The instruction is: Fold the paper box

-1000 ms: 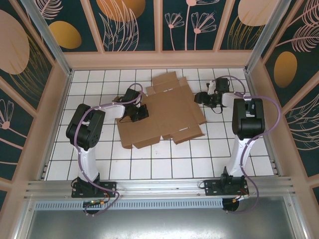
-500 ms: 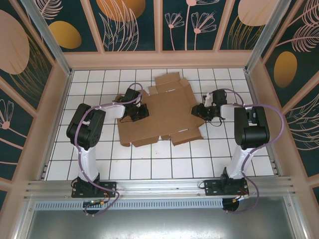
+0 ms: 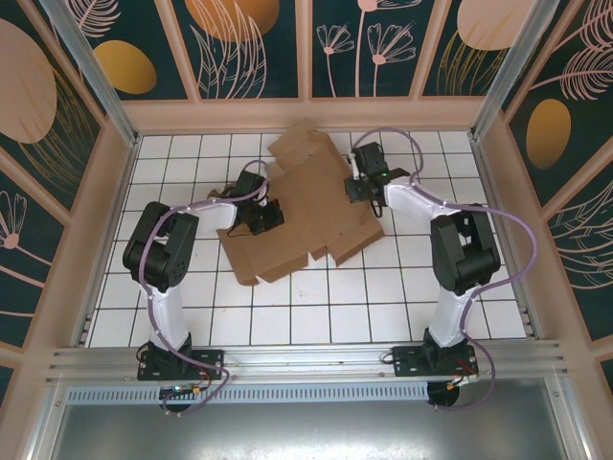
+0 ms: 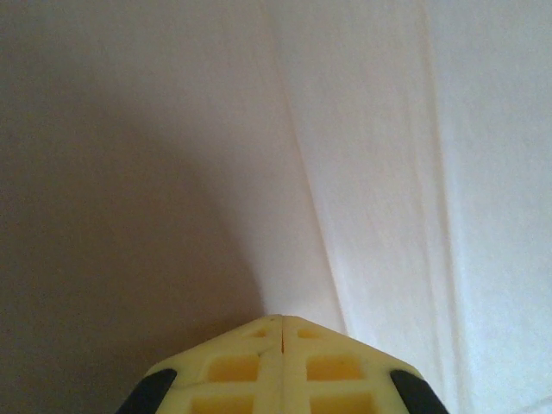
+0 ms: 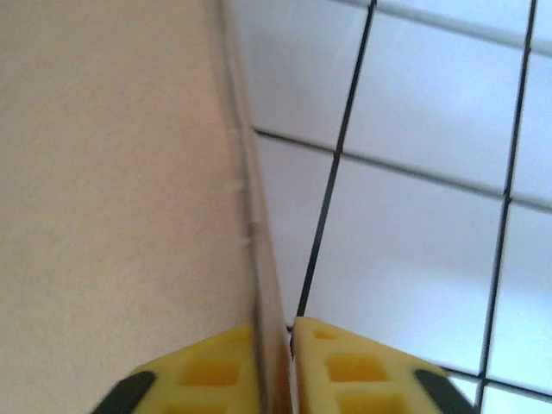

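Cardboard first: paper box [image 3: 311,206] is a flat brown die-cut sheet, not folded up, lying skewed on the white tiled tabletop [image 3: 316,307]. It sits ctr-to-far, well apart from the near rail [image 3: 306,362]. Flaps & tabs stick out along its near edge. The far flap by the back wall looks tilted up a bit, can't be sure from top view.

Left jaws: over the sheet's left part in top view, just inside its left edge. Left wrist view: the yellow fingertips [image 4: 237,366] meet flush, no gap, nothing btwn them. The tips sit right at the box surface [image 4: 155,155], w/ a crease running up from them. Touching or just above, can't tell.

Right jaws: at the sheet's far-right edge in top view. Right wrist view: narrow, pinched on the box edge [image 5: 103,190]. The thin cardboard rim runs down btwn the two yellow fingertips [image 5: 345,375]. Sheet lies to the left, bare tabletop [image 5: 414,233] w/ dark grout lines to the right.

Left arm [image 3: 163,254]: black & white, reaches fwd & inward from its near-left base. Right arm [image 3: 460,249]: from its near-right base, elbow out to the right, forearm angled back-left to the sheet. Purple cable runs along both.

Enclosure walls [image 3: 249,48]: dark panels w/ pale leaf & orange-disc print, beige frame.
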`<action>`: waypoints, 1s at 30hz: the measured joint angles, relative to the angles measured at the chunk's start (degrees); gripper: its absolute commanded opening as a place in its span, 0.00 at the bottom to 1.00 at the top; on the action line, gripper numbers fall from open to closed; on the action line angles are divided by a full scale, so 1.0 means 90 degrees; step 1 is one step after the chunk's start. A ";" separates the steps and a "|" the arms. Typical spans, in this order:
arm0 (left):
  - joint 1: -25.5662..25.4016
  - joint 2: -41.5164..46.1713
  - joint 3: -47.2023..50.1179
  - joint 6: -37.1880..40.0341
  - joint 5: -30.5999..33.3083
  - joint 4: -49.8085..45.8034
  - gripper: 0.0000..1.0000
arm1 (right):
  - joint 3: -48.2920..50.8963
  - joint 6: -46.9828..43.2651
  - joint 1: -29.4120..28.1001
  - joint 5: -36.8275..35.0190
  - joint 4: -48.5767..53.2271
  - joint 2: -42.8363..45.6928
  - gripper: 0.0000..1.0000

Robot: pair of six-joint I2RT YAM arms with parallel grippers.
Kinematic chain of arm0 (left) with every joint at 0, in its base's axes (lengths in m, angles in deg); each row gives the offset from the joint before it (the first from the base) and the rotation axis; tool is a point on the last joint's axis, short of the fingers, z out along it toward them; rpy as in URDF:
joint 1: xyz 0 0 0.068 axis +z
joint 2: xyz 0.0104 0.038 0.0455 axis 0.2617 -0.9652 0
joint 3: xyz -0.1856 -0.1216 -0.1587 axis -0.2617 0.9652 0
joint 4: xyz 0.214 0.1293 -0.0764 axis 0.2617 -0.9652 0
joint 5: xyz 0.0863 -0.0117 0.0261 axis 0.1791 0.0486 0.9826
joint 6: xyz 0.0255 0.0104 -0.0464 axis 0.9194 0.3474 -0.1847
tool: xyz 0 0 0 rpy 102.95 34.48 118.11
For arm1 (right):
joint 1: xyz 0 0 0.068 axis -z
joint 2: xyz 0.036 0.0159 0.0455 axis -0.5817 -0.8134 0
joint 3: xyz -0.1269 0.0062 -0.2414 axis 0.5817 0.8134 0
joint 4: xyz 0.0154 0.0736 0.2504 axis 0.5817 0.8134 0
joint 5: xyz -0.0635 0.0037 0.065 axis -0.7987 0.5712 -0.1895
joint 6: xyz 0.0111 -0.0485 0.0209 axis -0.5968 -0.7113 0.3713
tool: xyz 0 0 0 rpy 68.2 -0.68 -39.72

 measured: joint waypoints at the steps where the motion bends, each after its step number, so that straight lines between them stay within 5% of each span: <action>1: -0.0005 0.0131 -0.0002 -0.0002 0.0024 -0.0036 0.00 | -0.0126 -0.0231 -0.0189 -0.0347 0.0012 -0.0075 0.07; 9: 0.0151 0.1299 -0.0782 -0.0216 0.0289 -0.0291 0.00 | -0.0165 -0.1848 -0.1098 -0.2183 -0.0534 -0.0316 0.07; 14: 0.0452 0.1758 -0.0942 -0.0724 0.0100 0.0129 0.34 | 0.0265 -0.2691 -0.1321 -0.2693 -0.1494 -0.0194 0.07; 22: 0.0493 0.0678 -0.1608 -0.1430 -0.0950 0.0872 0.48 | 0.0590 -0.3626 -0.1523 -0.3177 -0.2560 -0.0107 0.08; 30: 0.0493 -0.0359 -0.2710 -0.1622 -0.1263 0.0886 0.55 | 0.0590 -0.4019 -0.1710 -0.3308 -0.2965 -0.0107 0.08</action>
